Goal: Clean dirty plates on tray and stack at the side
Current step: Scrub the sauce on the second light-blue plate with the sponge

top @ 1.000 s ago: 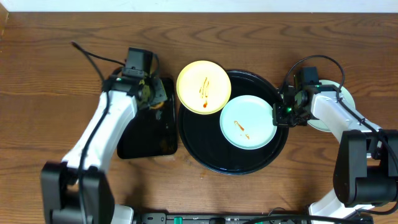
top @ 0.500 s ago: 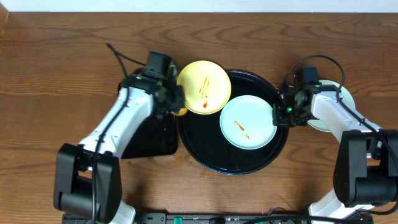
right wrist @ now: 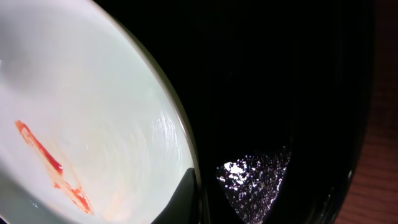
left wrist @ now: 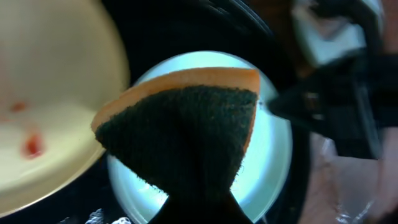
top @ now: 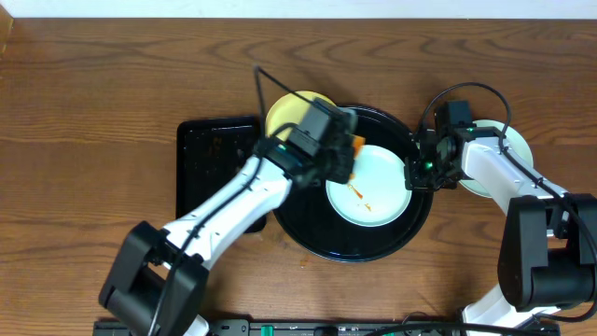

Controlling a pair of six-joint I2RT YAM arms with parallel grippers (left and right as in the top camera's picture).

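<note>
The round black tray [top: 303, 219] holds a mint-blue plate [top: 373, 191] with an orange-brown sauce streak. My left gripper [top: 341, 155] is shut on an orange sponge [top: 353, 145] with a dark scouring face and holds it over the plate's far-left edge; the sponge fills the left wrist view [left wrist: 186, 124]. My right gripper [top: 416, 174] is shut on that plate's right rim, one finger [right wrist: 186, 193] lying on the rim. The pale yellow plate [top: 284, 114] lies over the tray's far-left rim, partly under my left arm. A second mint plate [top: 520, 149] lies right of the tray, under my right arm.
A rectangular black tray [top: 215, 163] lies on the wooden table left of the round tray. My left arm stretches diagonally from the near left across that tray's corner.
My left gripper has swung right with the sponge, from the rectangular tray past the yellow plate to the mint plate. The right gripper has held still on the plate's rim.
</note>
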